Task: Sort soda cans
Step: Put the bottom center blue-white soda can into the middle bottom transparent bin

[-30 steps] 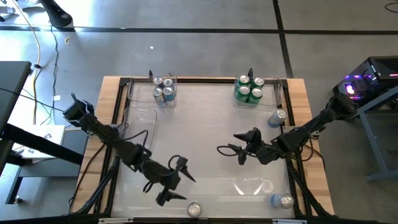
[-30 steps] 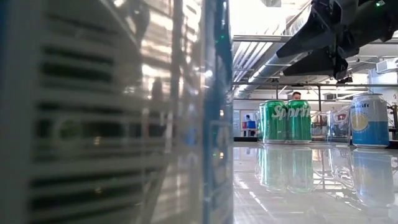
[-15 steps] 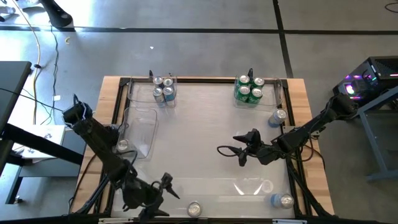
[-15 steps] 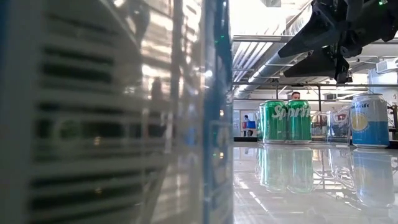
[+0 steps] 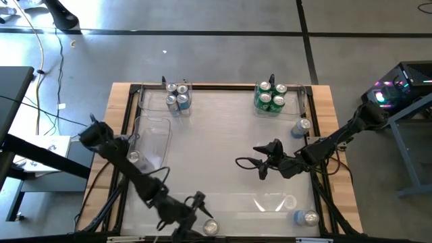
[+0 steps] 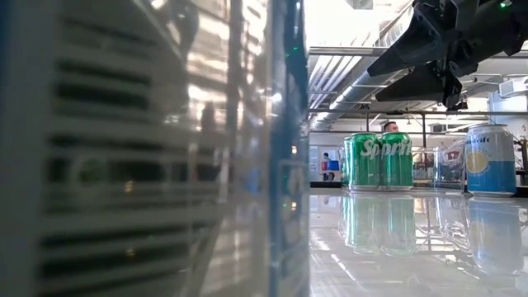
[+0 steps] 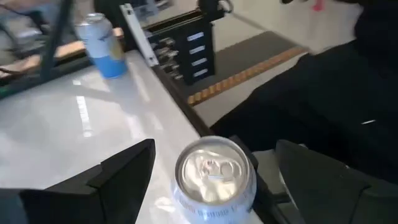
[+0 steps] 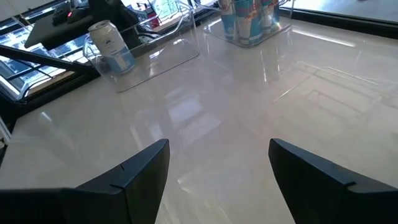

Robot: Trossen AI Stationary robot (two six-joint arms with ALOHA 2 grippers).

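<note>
Green cans (image 5: 271, 96) and blue cans (image 5: 177, 95) already sit grouped at the table's (image 5: 223, 135) far edge; three strays remain. Left wrist view: left gripper (image 7: 211, 174), fingers spread, straddles a silver can (image 7: 214, 179), ungrasped. Right wrist view: right gripper (image 8: 219, 165) hangs open mid-table.

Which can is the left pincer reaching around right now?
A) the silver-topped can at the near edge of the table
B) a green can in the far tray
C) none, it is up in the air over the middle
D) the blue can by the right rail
A: the left pincer stands open with its fingers on either side of the silver-topped can at the table's near edge, not yet closed on it.
</note>
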